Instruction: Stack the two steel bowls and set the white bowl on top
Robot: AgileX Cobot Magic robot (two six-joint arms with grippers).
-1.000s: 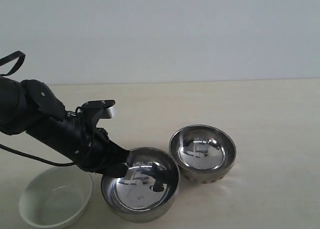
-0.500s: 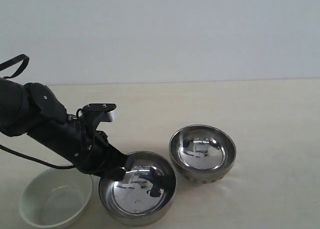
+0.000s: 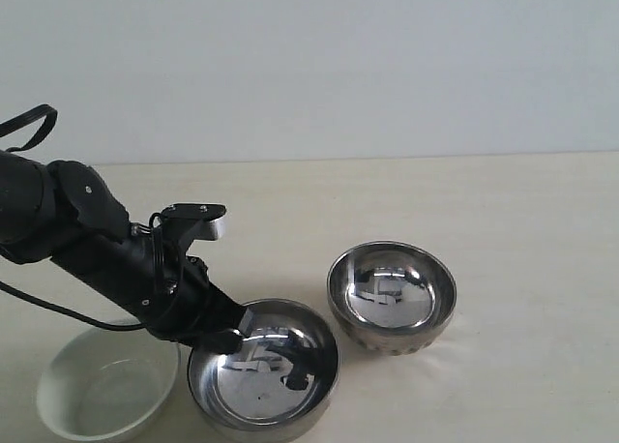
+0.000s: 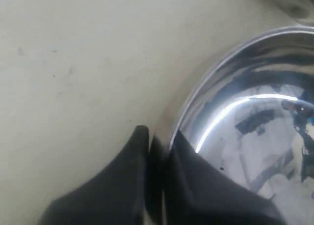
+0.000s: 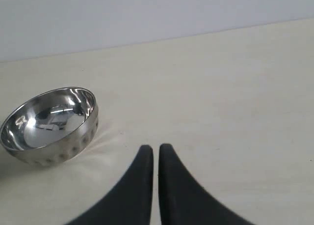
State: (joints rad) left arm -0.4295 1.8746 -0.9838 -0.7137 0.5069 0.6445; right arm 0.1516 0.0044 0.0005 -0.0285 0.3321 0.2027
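Now, smooth steel bowl (image 3: 263, 370) rim pinched between left fingers (image 4: 115, 185)

The smooth steel bowl (image 3: 253, 393) and ribbed steel bowl (image 3: 392, 293) gleam mirror-like (white bowl (image 3: 106, 395) glossy).

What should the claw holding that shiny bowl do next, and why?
Probably let go of it, since it's down on the table beside the ribbed steel bowl. The left claw pinches the smooth steel bowl by its rim, the ribbed one sits empty beside it, and the white bowl goes on last.
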